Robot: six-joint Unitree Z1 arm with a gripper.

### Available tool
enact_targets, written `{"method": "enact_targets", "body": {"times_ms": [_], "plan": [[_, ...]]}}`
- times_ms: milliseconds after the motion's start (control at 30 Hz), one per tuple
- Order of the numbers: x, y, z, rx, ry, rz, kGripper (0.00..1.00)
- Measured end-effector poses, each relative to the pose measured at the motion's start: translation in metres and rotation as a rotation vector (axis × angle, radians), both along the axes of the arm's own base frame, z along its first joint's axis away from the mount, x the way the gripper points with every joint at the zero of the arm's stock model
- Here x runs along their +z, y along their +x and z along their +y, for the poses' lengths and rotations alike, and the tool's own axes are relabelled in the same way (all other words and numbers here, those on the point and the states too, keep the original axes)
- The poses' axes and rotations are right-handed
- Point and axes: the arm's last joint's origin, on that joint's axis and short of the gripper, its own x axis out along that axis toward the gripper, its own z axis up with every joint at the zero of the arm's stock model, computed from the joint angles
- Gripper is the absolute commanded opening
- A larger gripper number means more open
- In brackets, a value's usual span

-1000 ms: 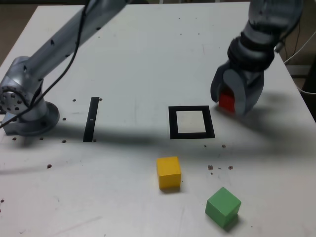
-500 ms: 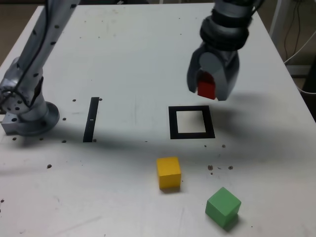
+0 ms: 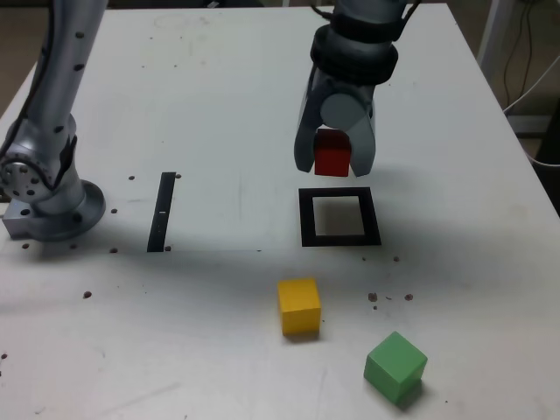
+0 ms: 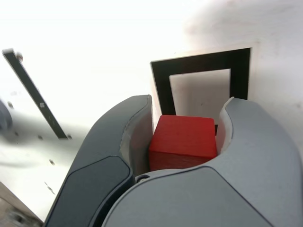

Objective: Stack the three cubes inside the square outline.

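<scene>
Table: white top (image 3: 219, 79), speckled with small dark crumbs, with the arm's base at the exterior view's left and a narrow black strip (image 3: 162, 211) beside it.
Gripper: the gripper (image 3: 332, 163) is clamped on the red cube (image 3: 332, 156), jaws pressing it from both sides; the wrist view shows the red cube (image 4: 183, 140) seated snugly between the pale inner pads.
What changed: a second ago the gripper hung over the table's far side at the exterior view's right; it has since swung across and now hovers right behind the square outline (image 3: 339, 217).
Outline: black frame, white centre bare, nothing in it yet; in the wrist view the square outline (image 4: 203, 64) sits just beyond the held cube.
Other cubes: yellow cube (image 3: 299, 305) and green cube (image 3: 395, 366) rest nearer the camera, apart from each other and outside the frame.
Meaning: the carry looks nearly done; I'd guess a short nudge over the centre and a lowering come next.
Risk: the frame is barely wider than the cube, so a skewed drop could land on the tape.
</scene>
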Motion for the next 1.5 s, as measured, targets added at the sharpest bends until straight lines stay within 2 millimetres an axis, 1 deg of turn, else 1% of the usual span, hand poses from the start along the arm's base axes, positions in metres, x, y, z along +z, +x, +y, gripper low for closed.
{"method": "enact_targets", "body": {"times_ms": [167,333,533,767,1067,1233,1267,1300,1333,1467,1500], "plan": [[-0.003,-0.002,-0.001,0.068,-0.009,0.007,0.46],[-0.008,-0.001,-0.002,0.089,-0.026,-0.002,0.46],[-0.023,-0.004,-0.003,0.094,-0.044,0.0,0.46],[-0.045,-0.003,-0.004,0.097,-0.059,0.005,0.46],[-0.064,0.005,-0.004,0.094,-0.062,-0.013,0.46],[-0.067,0.005,-0.004,0.09,-0.063,-0.021,0.46],[-0.068,0.005,-0.004,0.09,-0.063,-0.019,0.48],[-0.068,0.005,-0.004,0.09,-0.063,-0.017,0.52],[-0.069,0.005,-0.004,0.09,-0.063,-0.017,0.58],[-0.073,0.003,-0.005,0.082,-0.067,-0.022,0.88],[-0.074,0.003,-0.005,0.08,-0.069,-0.023,0.93]]}}
